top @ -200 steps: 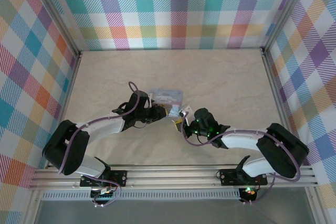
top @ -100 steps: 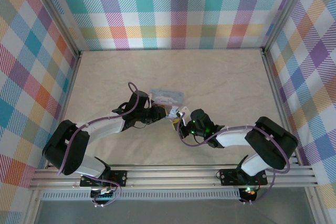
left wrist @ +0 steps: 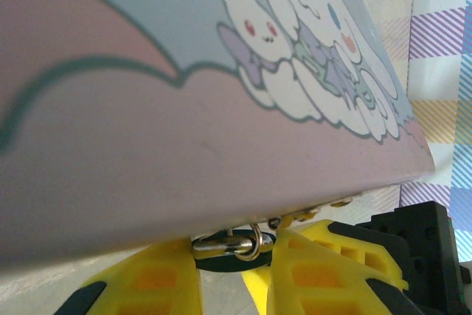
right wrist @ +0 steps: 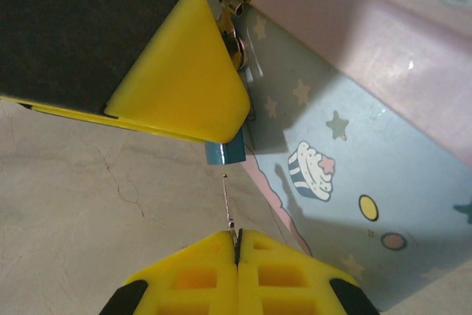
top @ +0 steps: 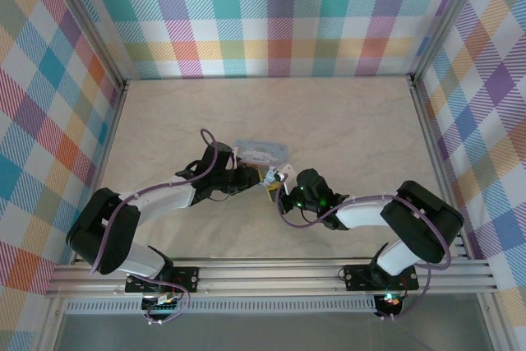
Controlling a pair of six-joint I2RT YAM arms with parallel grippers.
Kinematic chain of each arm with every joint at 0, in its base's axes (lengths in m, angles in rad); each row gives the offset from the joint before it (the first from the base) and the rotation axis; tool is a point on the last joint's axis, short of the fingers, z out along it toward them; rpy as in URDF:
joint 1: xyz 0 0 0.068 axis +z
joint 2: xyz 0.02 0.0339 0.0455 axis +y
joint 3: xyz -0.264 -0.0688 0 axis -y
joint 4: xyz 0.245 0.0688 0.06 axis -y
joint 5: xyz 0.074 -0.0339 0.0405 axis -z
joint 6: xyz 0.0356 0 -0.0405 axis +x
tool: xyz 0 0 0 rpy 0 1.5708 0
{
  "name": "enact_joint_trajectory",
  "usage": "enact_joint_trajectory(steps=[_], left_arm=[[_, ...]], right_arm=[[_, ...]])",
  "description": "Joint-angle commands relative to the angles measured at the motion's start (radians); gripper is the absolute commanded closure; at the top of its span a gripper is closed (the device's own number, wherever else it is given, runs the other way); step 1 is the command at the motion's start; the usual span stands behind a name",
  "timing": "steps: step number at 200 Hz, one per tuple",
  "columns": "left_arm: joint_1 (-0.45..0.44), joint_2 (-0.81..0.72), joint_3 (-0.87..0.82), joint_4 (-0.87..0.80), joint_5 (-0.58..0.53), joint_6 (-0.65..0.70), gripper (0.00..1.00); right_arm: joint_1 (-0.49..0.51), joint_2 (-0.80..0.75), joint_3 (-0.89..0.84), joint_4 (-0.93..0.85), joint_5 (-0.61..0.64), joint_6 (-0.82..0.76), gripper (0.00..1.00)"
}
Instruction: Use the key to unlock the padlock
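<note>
We read the right tool [right wrist: 236, 245] as pinched fully closed on the key [right wrist: 228, 204], its thin blade pointing lengthwise at the padlock [right wrist: 225, 153] just beyond, which the left tool [left wrist: 236, 256] appears to clamp beside the tin [right wrist: 354, 145].

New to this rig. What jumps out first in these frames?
Both arms meet mid-table at the pastel cartoon tin, whose bunny artwork looms large in the left wrist view. At the tin's lower edge, the left tool grips the tiny teal padlock. The right tool is shut on a thin metal key and aims it at the padlock from just below.
</note>
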Motion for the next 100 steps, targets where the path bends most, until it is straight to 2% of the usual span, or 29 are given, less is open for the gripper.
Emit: enact_joint_trajectory(steps=[1,100], left_arm=[[-0.016,-0.005,0.042,0.019,0.027,-0.005,0.8],[-0.015,-0.002,0.048,0.013,0.026,0.001,0.8]], right_arm=[[0.01,0.018,0.025,0.045,0.011,-0.022,1.0],[0.01,0.032,0.029,0.065,0.018,-0.016,1.0]])
